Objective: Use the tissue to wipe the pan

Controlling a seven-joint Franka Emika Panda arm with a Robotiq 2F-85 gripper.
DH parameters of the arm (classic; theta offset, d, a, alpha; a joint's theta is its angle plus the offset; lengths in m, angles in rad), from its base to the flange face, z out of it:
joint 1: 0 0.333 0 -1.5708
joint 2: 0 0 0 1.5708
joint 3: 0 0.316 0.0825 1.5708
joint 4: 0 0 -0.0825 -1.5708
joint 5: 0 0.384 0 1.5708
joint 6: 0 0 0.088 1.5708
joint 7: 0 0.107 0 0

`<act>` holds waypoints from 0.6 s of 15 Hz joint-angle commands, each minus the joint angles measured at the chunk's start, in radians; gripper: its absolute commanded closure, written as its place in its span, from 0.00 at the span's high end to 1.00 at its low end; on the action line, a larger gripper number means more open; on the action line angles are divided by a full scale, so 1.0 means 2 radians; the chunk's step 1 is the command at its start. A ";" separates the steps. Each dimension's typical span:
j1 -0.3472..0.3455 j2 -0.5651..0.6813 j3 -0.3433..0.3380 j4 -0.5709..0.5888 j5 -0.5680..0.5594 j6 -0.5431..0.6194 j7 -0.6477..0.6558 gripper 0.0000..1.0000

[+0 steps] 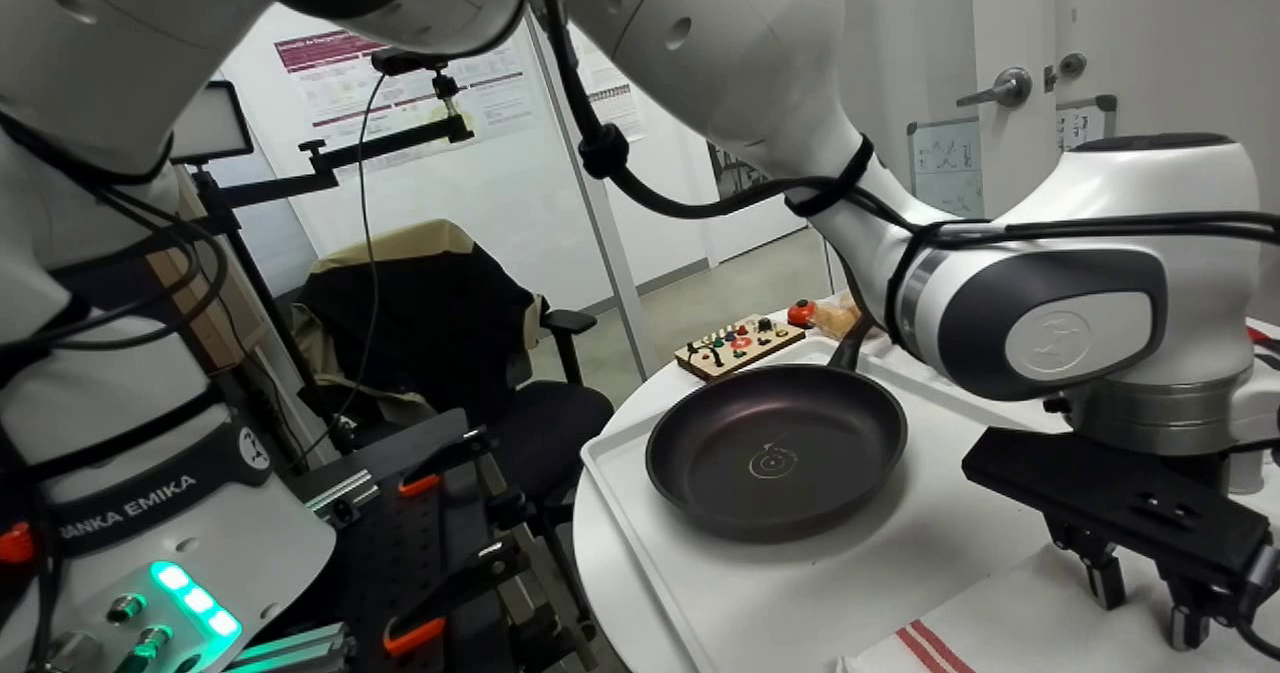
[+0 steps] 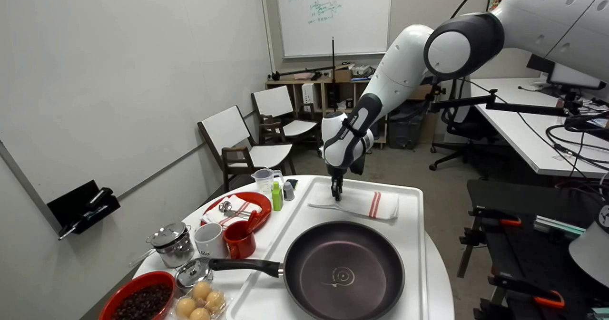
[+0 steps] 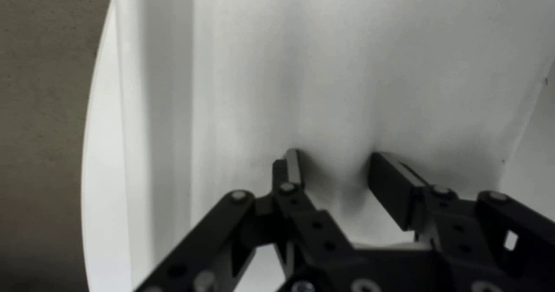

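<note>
The black pan (image 1: 775, 453) rests on a white tray (image 2: 422, 244); in an exterior view the pan (image 2: 342, 272) shows its bare inside and a long dark handle (image 2: 245, 264). A flat white cloth (image 2: 360, 201) with red stripes lies at the tray's end, apart from the pan. Over this cloth my gripper (image 1: 1147, 603) points straight down. In the wrist view the gripper (image 3: 334, 162) is partly open, its tips at the white cloth (image 3: 338, 79), which looks slightly ridged between them; I cannot tell whether it is pinched. The tissue is this cloth under my gripper.
Beside the tray stand a red plate (image 2: 260, 201) with a folded striped cloth, a green bottle (image 2: 277, 197), a white mug (image 2: 209, 244) and a red mug (image 2: 240, 241). Eggs (image 2: 201, 303) and a steel pot (image 2: 173, 251) are near the handle. A wooden board (image 1: 740, 346) lies behind the pan.
</note>
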 commanded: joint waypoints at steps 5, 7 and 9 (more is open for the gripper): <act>-0.004 -0.005 0.005 -0.006 -0.007 0.015 -0.001 0.00; -0.007 -0.016 0.008 -0.022 -0.008 0.025 -0.006 0.05; -0.011 -0.031 0.011 -0.044 -0.009 0.043 -0.013 0.05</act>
